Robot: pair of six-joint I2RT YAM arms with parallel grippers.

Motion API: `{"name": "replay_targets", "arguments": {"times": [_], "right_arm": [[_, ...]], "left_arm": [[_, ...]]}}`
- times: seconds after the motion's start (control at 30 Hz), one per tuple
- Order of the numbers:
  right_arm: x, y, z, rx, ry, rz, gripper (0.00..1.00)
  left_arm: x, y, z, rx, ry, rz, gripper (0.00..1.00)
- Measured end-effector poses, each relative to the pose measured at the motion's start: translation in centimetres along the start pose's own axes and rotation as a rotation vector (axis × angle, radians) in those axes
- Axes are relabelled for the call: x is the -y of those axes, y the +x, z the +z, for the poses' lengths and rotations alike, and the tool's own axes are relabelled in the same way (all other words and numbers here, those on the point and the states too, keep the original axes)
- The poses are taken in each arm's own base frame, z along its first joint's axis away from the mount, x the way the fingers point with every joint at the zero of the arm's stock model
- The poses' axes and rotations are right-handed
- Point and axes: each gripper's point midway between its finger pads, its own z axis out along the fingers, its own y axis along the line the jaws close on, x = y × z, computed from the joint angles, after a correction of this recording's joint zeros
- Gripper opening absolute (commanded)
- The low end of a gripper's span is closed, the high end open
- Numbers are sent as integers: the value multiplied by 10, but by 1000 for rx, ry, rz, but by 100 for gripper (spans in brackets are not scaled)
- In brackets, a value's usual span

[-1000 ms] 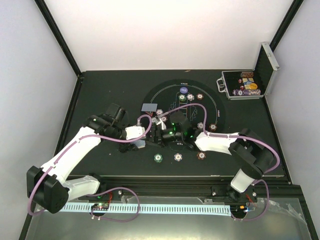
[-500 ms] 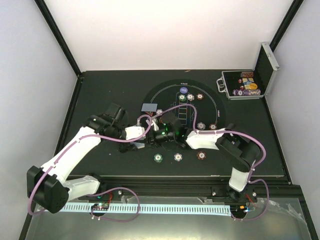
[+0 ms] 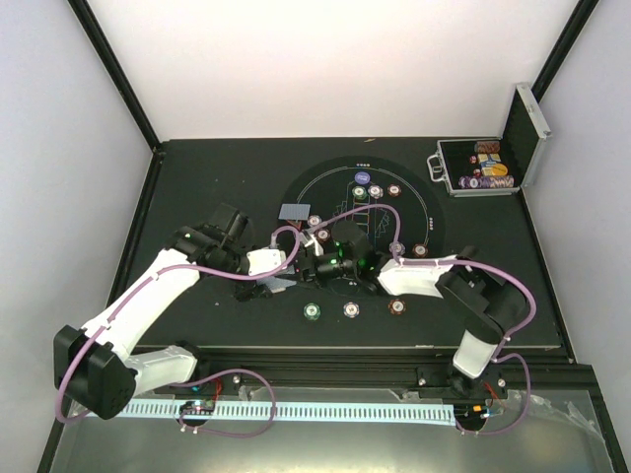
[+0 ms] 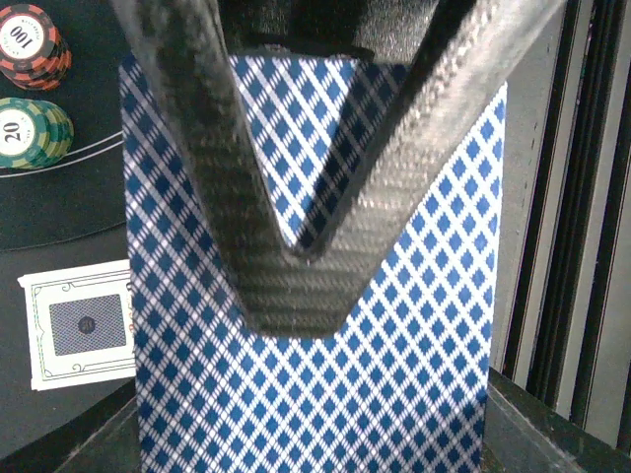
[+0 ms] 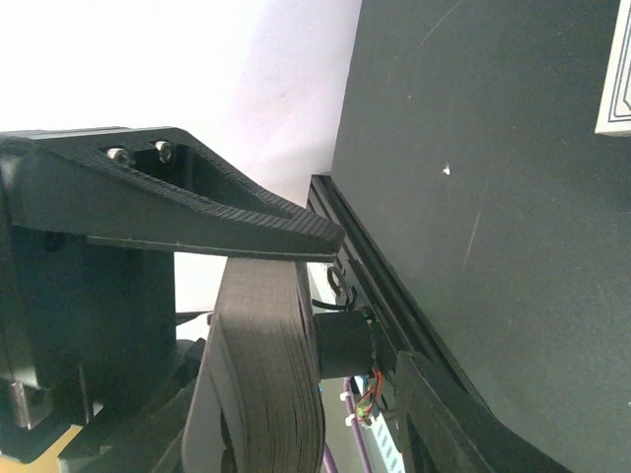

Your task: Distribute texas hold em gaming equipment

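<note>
A deck of playing cards (image 4: 315,394) with a blue diamond-patterned back fills the left wrist view, and my left gripper (image 4: 296,296) is shut on it. From above, the left gripper (image 3: 279,279) meets my right gripper (image 3: 304,267) at the left rim of the round felt mat (image 3: 434,212). The right wrist view has the deck (image 5: 261,374) edge-on between the right gripper's (image 5: 370,301) jaws. The left gripper's finger (image 5: 197,217) lies over the deck's end; a gap separates the right gripper's lower finger (image 5: 434,414) from the deck. One card (image 3: 294,211) lies face down on the mat.
Green (image 3: 313,311), white (image 3: 351,309) and brown (image 3: 397,305) chips lie in a row at the mat's near edge. More chips (image 3: 376,191) sit at its far side. A 100 chip stack (image 4: 30,44) and a 20 chip stack (image 4: 35,128) sit left of the deck. The open silver-edged case (image 3: 480,168) stands back right.
The right arm swung left to the deck and its jaws have narrowed around the deck's end. The left arm held still with the deck.
</note>
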Motion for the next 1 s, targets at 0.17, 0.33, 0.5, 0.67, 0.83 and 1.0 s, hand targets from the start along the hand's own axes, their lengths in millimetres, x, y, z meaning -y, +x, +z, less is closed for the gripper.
{"name": "replay_targets", "arguments": {"times": [0.17, 0.33, 0.5, 0.67, 0.83, 1.0], "right_arm": [[-3, -1, -7, 11, 9, -10, 29], [-9, -1, -12, 19, 13, -23, 9], [-11, -1, -16, 23, 33, -33, 1], [-14, -2, -24, 36, 57, -52, 1], [-16, -6, -34, 43, 71, -72, 1], [-18, -10, -42, 47, 76, -91, 4]], "left_arm": [[0, 0, 0, 0, 0, 0, 2], [0, 0, 0, 0, -1, 0, 2], [0, -2, 0, 12, 0, 4, 2], [-1, -10, 0, 45, 0, 18, 2], [-4, -18, 0, 78, -9, 36, 2], [-6, -24, 1, 102, -13, 51, 2]]}}
